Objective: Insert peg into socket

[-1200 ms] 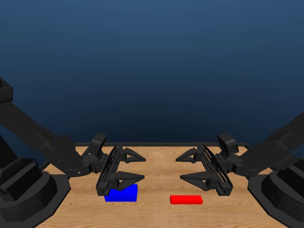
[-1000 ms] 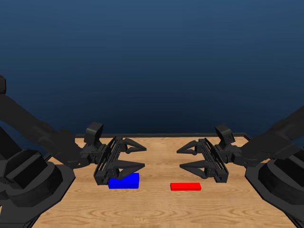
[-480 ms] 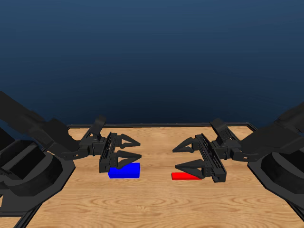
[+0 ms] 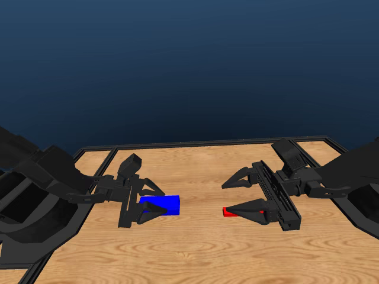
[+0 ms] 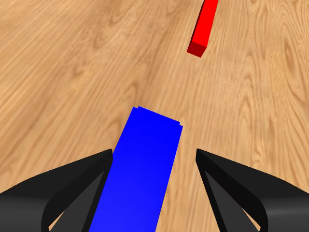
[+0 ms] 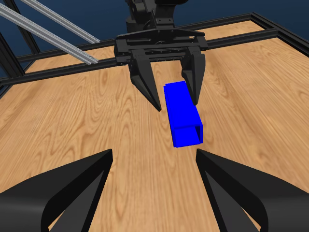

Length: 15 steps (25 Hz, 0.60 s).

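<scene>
**Wooden table, two arms, peg and socket lying apart**

Wood-grain table (image 4: 195, 248) with a black frame fills the foreground under a dark blue backdrop. On it lies the peg (image 4: 227, 212), a thin red bar flat on the boards right of the middle, nearer the front edge than the back; in the head view only its end shows, the rest hidden behind the lower jaw of the right gripper (image 4: 243, 195). That gripper's jaws are spread wide, one above and one in front of the bar; whether either touches it cannot be told.

Left of the middle, well apart from the peg, the socket (image 4: 166, 205) lies flat, a blue boxy block with its hollow end facing the right arm in the right wrist view (image 6: 182, 113). The left gripper (image 4: 153, 198) straddles the block's near end with its jaws apart; the left wrist view shows a gap of bare wood only on the right, between the jaw and the blue side (image 5: 145, 169). The peg's end (image 5: 202, 31) lies beyond.
</scene>
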Tool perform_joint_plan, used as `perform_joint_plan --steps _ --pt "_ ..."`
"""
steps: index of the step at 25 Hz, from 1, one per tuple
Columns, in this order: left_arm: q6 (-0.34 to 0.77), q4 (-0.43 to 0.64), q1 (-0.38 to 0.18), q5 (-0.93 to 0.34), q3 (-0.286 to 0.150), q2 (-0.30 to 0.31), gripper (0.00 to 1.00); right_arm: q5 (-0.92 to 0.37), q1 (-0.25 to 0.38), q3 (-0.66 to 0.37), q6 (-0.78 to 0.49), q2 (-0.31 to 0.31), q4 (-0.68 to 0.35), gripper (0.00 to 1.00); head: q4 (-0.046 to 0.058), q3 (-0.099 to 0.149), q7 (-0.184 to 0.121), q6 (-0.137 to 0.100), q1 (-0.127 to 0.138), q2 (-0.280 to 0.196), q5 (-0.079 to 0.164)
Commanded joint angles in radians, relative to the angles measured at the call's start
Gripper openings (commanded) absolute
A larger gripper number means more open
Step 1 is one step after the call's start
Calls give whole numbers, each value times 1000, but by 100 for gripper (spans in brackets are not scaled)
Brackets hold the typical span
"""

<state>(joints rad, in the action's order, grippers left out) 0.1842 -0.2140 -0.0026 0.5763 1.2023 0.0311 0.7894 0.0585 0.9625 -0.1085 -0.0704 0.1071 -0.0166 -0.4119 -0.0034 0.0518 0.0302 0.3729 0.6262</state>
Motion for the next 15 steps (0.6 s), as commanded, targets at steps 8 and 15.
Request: perform_joint_plan --steps 8,15 --pt "-31 16 17 -45 -46 -217 0 31 7 94 -63 14 30 100 3 59 -22 3 -13 -78 3" --pt "-68 -7 -24 -64 -51 -165 0 -57 1 151 -51 10 95 100 9 49 -27 -4 -35 -56 7"
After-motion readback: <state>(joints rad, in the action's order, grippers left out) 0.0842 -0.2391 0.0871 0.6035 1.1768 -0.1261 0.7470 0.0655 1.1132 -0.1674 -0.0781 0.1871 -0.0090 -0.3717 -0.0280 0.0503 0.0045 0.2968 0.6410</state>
